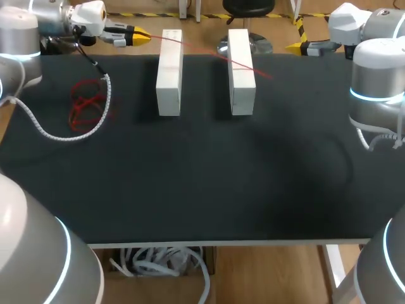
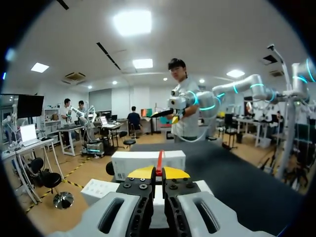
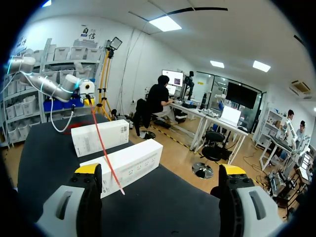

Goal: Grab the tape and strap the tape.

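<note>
**Left gripper** (image 2: pixel 159 172): yellow tips are closed together, pinching one end of the thin red tape strand (image 3: pixel 106 148). The gripper is positioned at 10 o'clock of the black table top (image 1: pixel 202 183), above its far edge.

**Tape path:** from the pinch point the strand runs in a straight line toward 1 o'clock. It crosses the left white rectangular cardboard box (image 1: pixel 169 76) and the right white rectangular cardboard box (image 1: pixel 242 76), which stand parallel at 12 o'clock. The free end stops just past the right box. The raised, straight hold is judged to lay the strand across both boxes for strapping.

**Right gripper** (image 3: pixel 160 170): fingers are spread wide and hold nothing. It is stationed at 2 o'clock, facing the free end, probably to receive it.

**Spare material:** a loose red tangle of tape (image 1: pixel 85 106) lies at 9 o'clock, well apart from the boxes
</note>
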Tool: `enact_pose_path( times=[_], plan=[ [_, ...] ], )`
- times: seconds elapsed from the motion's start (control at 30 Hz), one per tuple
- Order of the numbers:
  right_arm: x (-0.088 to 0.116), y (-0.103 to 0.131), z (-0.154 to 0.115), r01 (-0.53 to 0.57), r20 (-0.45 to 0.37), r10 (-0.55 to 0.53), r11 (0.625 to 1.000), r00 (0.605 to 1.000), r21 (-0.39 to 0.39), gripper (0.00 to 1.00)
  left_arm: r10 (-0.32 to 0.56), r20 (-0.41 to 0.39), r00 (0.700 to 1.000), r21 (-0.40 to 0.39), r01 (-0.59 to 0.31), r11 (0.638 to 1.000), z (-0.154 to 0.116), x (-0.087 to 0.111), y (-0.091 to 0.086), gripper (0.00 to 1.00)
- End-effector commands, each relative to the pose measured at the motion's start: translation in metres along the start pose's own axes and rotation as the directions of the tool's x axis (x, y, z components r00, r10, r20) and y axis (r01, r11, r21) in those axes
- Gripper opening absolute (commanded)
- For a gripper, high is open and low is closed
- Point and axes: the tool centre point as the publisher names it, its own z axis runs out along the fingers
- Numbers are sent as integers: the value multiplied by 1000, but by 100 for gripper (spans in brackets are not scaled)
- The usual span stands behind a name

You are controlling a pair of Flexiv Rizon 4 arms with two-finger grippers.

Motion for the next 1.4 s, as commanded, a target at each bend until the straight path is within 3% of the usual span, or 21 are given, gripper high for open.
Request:
enact_pose_path(
  times=[0.03, 0.43, 0.63, 1.1, 1.17, 1.2, 1.4],
  plan=[
    [0, 0, 0, 0, 0, 0, 1000, 1000, 0, 100, -7, 88, 996, -7, 7, 1000, 2, 14, -18, 0],
    [0, 0, 0, 0, 0, 0, 1000, 1000, 0, 100, -76, 119, 990, 103, 64, 993, 5, 17, -65, 0],
    [0, 0, 0, 0, 0, 0, 1000, 1000, 0, 100, -91, 127, 988, 121, 75, 990, 7, 19, -76, 0],
    [0, 0, 0, 0, 0, 0, 1000, 1000, 0, 100, 53, 127, 990, 54, -60, 997, 17, 21, -65, 0],
    [0, 0, 0, 0, 0, 0, 1000, 1000, 0, 100, 67, 124, 990, 40, -72, 997, 19, 20, -60, 0],
    [0, 0, 0, 0, 0, 0, 1000, 1000, 0, 100, 114, 118, 986, 17, -117, 993, 20, 20, -55, 0],
    [0, 0, 0, 0, 0, 0, 1000, 1000, 0, 100, 107, 64, 992, -22, -106, 994, 23, 20, -27, 0]
  ],
)
